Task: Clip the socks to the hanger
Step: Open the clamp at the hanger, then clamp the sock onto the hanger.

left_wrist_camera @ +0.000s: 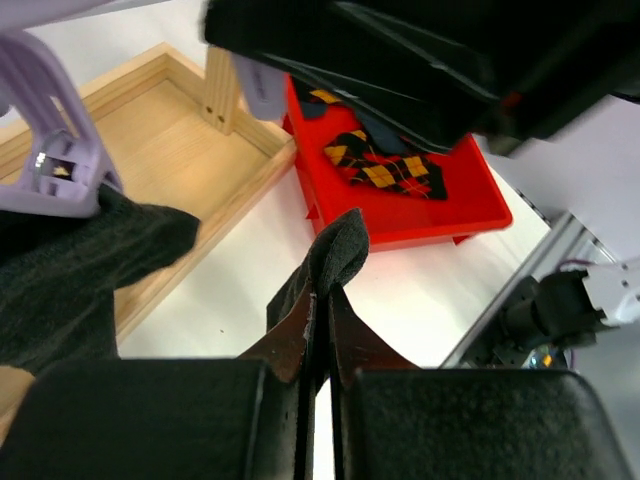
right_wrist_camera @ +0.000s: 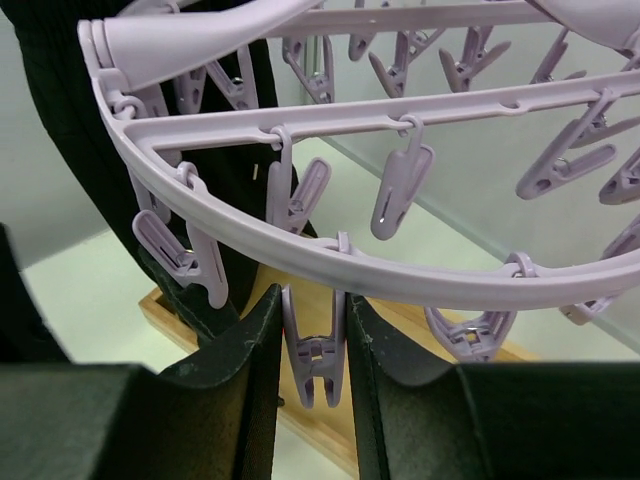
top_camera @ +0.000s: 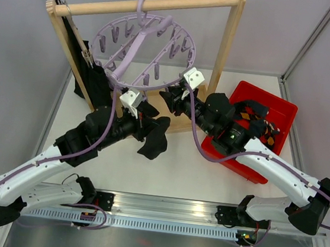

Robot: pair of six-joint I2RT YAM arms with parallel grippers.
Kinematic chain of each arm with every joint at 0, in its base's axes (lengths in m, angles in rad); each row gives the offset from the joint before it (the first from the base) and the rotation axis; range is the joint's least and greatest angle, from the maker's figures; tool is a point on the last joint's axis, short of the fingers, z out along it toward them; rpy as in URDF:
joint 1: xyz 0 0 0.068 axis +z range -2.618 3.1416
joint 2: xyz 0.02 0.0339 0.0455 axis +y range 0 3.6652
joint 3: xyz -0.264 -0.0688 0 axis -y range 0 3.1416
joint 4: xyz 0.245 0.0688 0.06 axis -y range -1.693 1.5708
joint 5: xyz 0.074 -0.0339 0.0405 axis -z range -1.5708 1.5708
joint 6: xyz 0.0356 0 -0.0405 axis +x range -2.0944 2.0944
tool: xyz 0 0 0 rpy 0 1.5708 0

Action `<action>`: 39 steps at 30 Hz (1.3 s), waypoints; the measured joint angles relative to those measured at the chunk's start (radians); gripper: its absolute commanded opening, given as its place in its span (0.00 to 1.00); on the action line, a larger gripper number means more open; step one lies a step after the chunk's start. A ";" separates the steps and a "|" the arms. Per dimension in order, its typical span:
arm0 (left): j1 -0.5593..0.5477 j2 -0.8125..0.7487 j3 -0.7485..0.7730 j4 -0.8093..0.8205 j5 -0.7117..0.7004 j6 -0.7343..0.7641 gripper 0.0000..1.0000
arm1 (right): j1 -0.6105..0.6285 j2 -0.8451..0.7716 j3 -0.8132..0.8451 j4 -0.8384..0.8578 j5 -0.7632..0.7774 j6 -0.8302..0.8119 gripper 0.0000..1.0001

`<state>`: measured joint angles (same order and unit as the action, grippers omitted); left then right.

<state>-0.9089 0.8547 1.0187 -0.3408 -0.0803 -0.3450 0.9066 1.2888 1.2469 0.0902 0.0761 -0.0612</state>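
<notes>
Partway through, I'd say, with most of it left to do. The hanger [top_camera: 130,51] hangs by its hook from the wooden frame [top_camera: 149,3]. At least 1 hung sock [left_wrist_camera: 70,290] already dangles from a lilac peg [left_wrist_camera: 60,175] on its left side. I can't tell whether more dark fabric over there is a 2nd one.

The left tool [left_wrist_camera: 322,300] is pinched tight on a black sock [left_wrist_camera: 335,250]. It holds the sock up off the tabletop [top_camera: 171,172], just below the near rim of the hanger, and the loose end droops beneath the arm.

The right tool [right_wrist_camera: 312,305] is up at that same rim. Its 2 fingers are closed against either side of 1 free clip [right_wrist_camera: 312,350], touching it on both flanks. The wrist view doesn't show whether that squeeze has parted the clip's mouth.

So the step in hand looks like the 2-arm pairing: 1 arm works the clip while the other feeds the fabric in. The sock and that clip are near each other but not yet touching, so this sock is not on yet.

After it there is more. The red bin [top_camera: 280,113] at the right holds a small heap of argyle socks [left_wrist_camera: 385,170] with some darker pieces mixed in, all untouched, and nearly every clip round the ring is bare.
</notes>
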 measured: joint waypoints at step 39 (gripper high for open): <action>0.164 0.020 -0.270 0.609 0.352 -0.001 0.02 | 0.044 -0.092 0.052 -0.111 -0.066 0.090 0.00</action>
<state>-0.7452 0.8749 0.7483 0.2680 0.2722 -0.3458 0.9508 1.1965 1.2991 -0.0204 0.0105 0.0284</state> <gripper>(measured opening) 0.047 0.345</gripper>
